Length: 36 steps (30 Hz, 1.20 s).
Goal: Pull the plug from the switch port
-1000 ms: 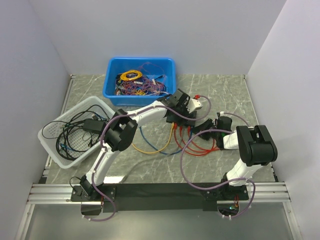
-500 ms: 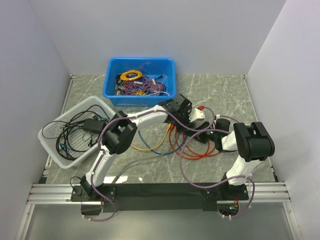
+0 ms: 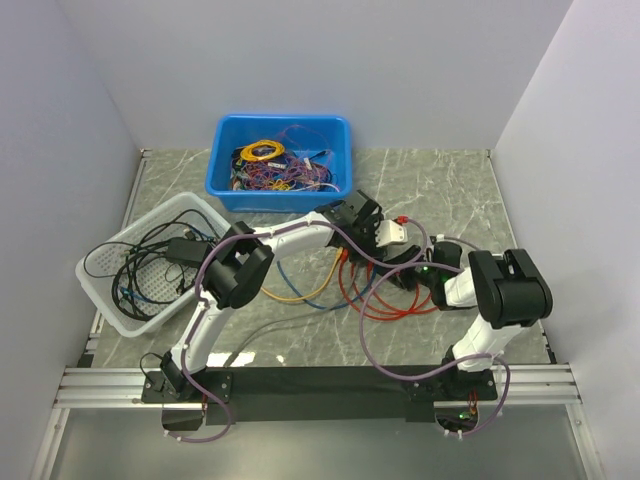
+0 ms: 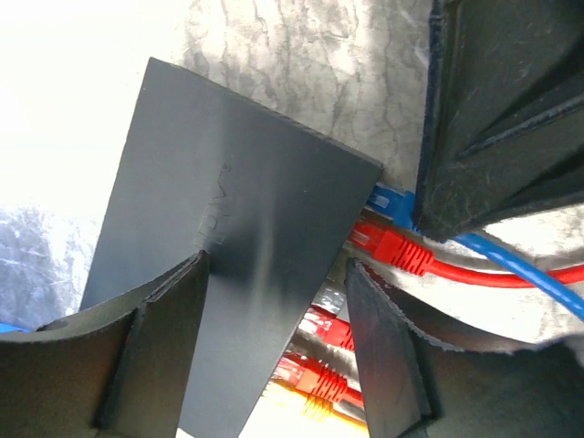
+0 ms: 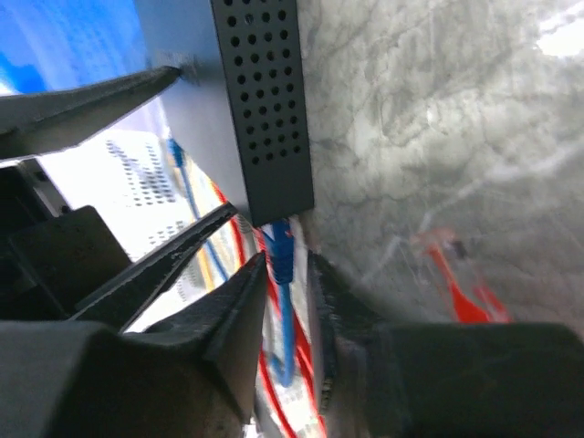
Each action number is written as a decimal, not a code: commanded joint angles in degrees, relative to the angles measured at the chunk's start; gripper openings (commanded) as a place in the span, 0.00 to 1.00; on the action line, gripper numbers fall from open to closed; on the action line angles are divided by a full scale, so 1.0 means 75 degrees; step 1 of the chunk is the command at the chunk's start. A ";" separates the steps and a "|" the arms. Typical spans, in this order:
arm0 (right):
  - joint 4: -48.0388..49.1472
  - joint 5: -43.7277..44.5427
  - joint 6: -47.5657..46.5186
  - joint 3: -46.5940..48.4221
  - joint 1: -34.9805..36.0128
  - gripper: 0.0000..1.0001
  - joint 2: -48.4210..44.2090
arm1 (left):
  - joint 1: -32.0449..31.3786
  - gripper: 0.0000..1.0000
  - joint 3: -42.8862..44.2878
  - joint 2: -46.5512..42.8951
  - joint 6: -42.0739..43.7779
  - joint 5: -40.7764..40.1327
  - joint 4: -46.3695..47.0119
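The switch [image 4: 228, 228] is a flat matte-black box, tilted, with a perforated side [image 5: 265, 109]. My left gripper [image 4: 278, 265] is closing on the switch across its body; in the top view it sits at table centre [image 3: 372, 243] and hides most of the switch. Red plugs [image 4: 392, 251] and an orange one sit in the row of ports. A blue plug [image 5: 283, 251] sits in the end port, and its blue cable hangs down. My right gripper [image 5: 287, 265] is opening around this blue plug just below the switch's edge; it also shows in the top view [image 3: 408, 268].
Loops of red cable [image 3: 385, 300], an orange cable [image 3: 300, 295] and a blue one lie on the marble table in front of the switch. A blue bin [image 3: 222, 185] of cables stands at the back. A white basket [image 3: 100, 270] of black cables stands at the left.
My left arm has stayed almost in place at the switch. The right gripper has opened a little around the blue plug.
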 commanded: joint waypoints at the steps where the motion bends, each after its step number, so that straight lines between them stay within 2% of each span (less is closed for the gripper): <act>1: 0.0332 0.0327 0.0437 -0.0249 -0.0026 0.34 0.0558 | 0.0102 0.66 -0.0155 0.0025 0.0051 -0.0215 -0.0528; 2: 0.0868 0.0327 0.0682 -0.0354 -0.0026 0.36 0.0756 | 0.0114 0.66 -0.0109 0.0049 0.0005 -0.0180 -0.0528; 7: 0.1726 0.0351 0.1047 -0.0273 -0.0026 0.37 0.1168 | 0.0172 0.62 -0.0073 0.0178 -0.0078 -0.0110 -0.0516; 16: 0.2454 0.0714 0.1387 -0.0284 -0.0026 0.33 0.1426 | 0.0243 0.59 -0.0050 0.0201 -0.0090 -0.0016 -0.0574; 17: 0.2525 0.0772 0.1445 -0.0284 -0.0014 0.31 0.1496 | 0.0243 0.59 -0.0050 0.0201 -0.0101 -0.0016 -0.0563; 18: 0.2572 0.0784 0.1457 -0.0273 -0.0014 0.21 0.1531 | 0.0243 0.59 -0.0038 0.0213 -0.0113 -0.0016 -0.0563; 21: 0.2654 0.0750 0.1469 -0.0249 -0.0026 0.00 0.1684 | 0.0243 0.59 -0.0050 0.0248 -0.0160 -0.0063 -0.0504; 24: 0.2736 0.0644 0.1458 -0.0366 -0.0014 0.00 0.1696 | 0.0254 0.60 -0.0026 0.0341 -0.0335 -0.0215 -0.0294; 27: 0.2480 0.0434 0.1353 -0.0519 -0.0026 0.00 0.1509 | 0.0254 0.60 0.0208 0.0563 -0.0546 -0.0391 -0.0200; 30: 0.1474 0.0025 0.0908 -0.0402 0.0044 0.00 0.1181 | 0.0231 0.61 0.0593 0.0798 -0.0780 -0.0508 -0.0246; 31: 0.0670 -0.0035 0.0478 -0.0274 0.0102 0.00 0.0913 | 0.0231 0.61 0.0676 0.0857 -0.0944 -0.0554 -0.0235; 34: -0.0575 -0.0059 -0.0111 -0.0319 0.0337 0.00 0.0234 | 0.0231 0.61 0.0852 0.0986 -0.1225 -0.0765 -0.0095; 36: -0.0941 -0.0083 -0.0171 -0.0529 0.0338 0.00 -0.0107 | 0.0243 0.61 0.0934 0.1010 -0.1331 -0.0882 -0.0001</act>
